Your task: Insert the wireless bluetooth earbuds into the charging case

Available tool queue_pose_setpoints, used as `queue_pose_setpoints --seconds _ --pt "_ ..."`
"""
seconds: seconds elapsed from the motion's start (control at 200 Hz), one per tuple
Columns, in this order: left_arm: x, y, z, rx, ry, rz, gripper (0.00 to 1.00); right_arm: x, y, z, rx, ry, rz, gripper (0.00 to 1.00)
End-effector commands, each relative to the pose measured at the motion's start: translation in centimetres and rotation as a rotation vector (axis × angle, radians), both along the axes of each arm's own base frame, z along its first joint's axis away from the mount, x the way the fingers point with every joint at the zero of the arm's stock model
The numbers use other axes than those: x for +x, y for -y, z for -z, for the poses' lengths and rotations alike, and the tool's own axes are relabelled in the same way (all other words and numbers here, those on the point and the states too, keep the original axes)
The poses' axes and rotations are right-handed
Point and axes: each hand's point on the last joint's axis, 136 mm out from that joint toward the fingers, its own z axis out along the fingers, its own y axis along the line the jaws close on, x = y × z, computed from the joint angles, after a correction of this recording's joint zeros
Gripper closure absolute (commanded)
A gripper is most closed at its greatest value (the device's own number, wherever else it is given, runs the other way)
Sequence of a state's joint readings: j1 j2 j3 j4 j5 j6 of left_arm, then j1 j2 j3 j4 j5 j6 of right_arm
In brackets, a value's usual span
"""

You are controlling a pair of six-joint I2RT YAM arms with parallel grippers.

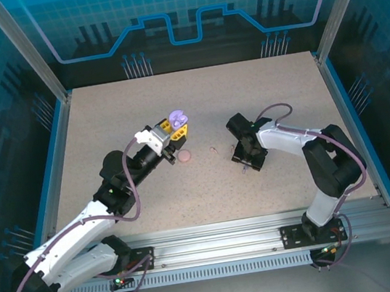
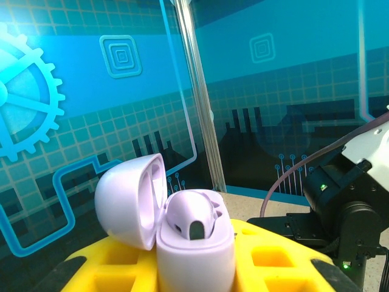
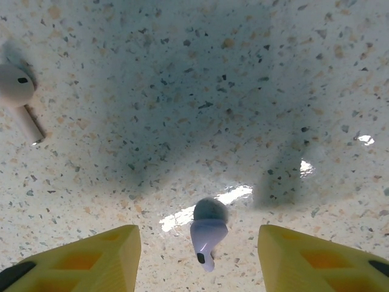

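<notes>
Left wrist reveals a purple bud (image 2: pixel 189 218) seated inside case (image 2: pixel 196 263).

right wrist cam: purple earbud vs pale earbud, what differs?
Colour: the purple earbud is lilac, the pale earbud pinkish white. Place: the purple one lies between the fingers of the open right gripper; the pale one lies outside them, at the view's upper left. Both are stemmed and lie loose on the table.

Bright, even overhead light. The speckled beige surface (image 3: pixel 182 91) carries soft dark shadows and white glare patches; the blue printed wall panel (image 2: pixel 36 91) glows washed-out in the left wrist view.
</notes>
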State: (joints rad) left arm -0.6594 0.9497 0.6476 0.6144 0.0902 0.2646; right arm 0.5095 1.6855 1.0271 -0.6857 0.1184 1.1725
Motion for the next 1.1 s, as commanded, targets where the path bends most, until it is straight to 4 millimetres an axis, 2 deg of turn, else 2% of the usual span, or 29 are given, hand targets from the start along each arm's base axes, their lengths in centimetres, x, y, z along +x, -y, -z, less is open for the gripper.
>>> queue_pose_setpoints --seconds 0.0,0.575,0.845,1.096 --pt "-0.5 -0.2 -1.1 -0.015 0.033 0.000 1.00 -0.3 0.2 0.5 0.000 -0.022 0.029 0.48" --pt "-0.5 -0.2 -1.3 -0.014 0.038 0.001 1.00 -0.6 -0.5 1.8 -0.024 -0.057 0.008 0.54" --pt "-0.6 -0.2 -1.3 -0.011 0.043 0.002 1.00 -0.8 -0.4 2.3 -0.032 -0.069 0.000 0.60" --pt "-0.5 -0.1 -1.3 -0.009 0.044 0.002 1.00 -0.7 -1.2 1.7 -0.029 -0.051 -0.022 0.62"
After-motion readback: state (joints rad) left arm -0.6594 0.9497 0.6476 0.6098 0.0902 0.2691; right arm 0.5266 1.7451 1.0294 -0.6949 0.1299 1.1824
